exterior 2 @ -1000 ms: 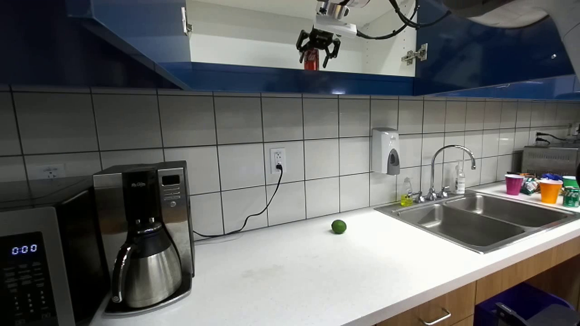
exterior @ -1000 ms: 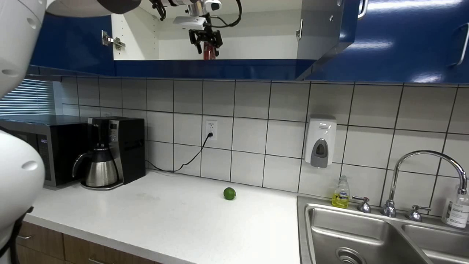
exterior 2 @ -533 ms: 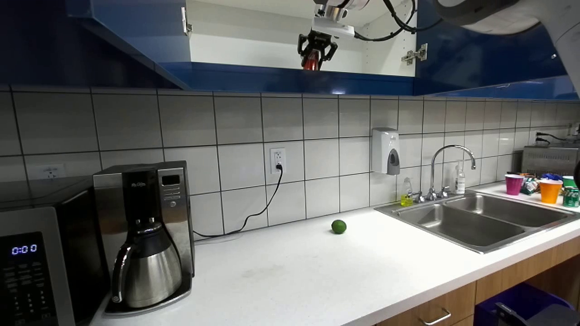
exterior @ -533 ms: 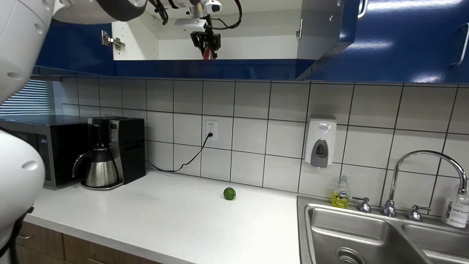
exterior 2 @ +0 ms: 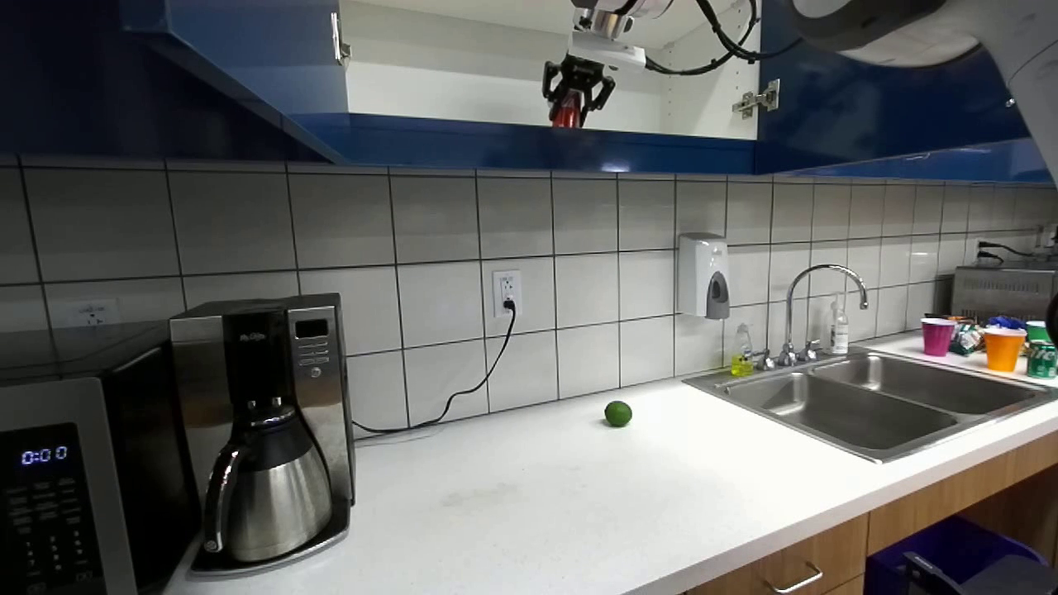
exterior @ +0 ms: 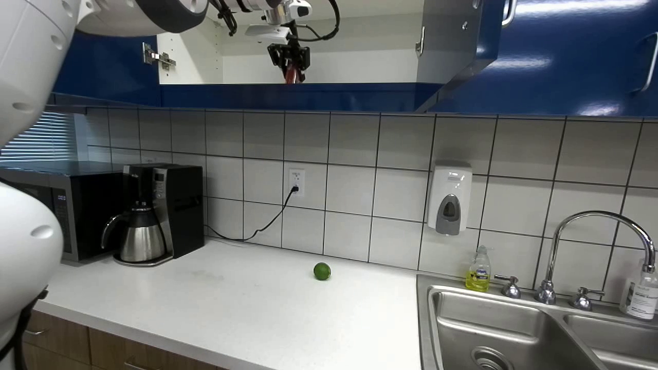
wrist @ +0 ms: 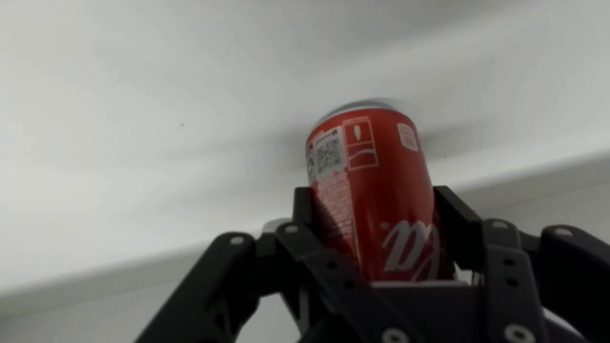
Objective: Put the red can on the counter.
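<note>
I'm gripping the red cylindrical metal drink can with the black two-fingered hand, squeezing it from both sides. Can is inside the dark-blue-fronted wall cabinet, above the long flat off-white bench, so placing isn't done. Cabinet lip hides its base in both exterior views; from those and the wrist view I can't tell if it's resting or lifted. Judging this as the grasp step, lift and pull-out to follow.

Failure modes I'd watch:
Snag: pulling out before the base clears that lip, can hits it and twists in the hand.
Slip: smooth curved sides, so too light a squeeze loses it on the long way down.
Collision: swinging out sideways could clip the grey-faced blue cabinet door.
Bad spot: the small round green fruit will probably roll if I touch it, and straying too far one way puts me over the steel sink.
Tip-over: letting go while the can leans or hangs above the bench, it falls and rolls.
</note>
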`<state>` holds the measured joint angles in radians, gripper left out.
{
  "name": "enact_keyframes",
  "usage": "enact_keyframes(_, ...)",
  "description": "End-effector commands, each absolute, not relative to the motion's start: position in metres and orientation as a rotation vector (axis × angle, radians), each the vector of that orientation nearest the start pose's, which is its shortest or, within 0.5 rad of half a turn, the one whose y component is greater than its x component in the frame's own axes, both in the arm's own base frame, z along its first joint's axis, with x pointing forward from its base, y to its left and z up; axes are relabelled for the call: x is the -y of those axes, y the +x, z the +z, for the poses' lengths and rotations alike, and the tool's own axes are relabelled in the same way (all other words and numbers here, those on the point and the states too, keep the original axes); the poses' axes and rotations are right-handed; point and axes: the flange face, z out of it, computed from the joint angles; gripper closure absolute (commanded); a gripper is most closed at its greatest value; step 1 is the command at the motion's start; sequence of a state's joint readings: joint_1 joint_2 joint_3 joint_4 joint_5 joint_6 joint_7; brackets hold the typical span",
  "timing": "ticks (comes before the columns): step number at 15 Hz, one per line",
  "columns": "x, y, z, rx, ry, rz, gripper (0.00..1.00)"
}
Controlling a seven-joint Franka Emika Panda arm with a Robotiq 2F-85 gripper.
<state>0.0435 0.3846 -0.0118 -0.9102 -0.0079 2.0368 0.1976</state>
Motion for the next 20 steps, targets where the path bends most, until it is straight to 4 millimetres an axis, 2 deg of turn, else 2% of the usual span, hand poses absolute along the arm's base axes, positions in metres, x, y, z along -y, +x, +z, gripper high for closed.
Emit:
enact_keyframes(1, -0.021, 0.665, 0.78, -0.27, -2.856, -1.129, 0.61)
enact_keyframes(11, -0.011, 0.634, 0.802, -0.262, -2.877, -1.109, 0.61)
enact_keyframes(16, -0.004, 0.61, 0.811, -0.271, -2.906, -1.062, 0.61)
enact_keyframes(20, 0.002, 0.592, 0.809, -0.27, -2.922, -1.025, 0.61)
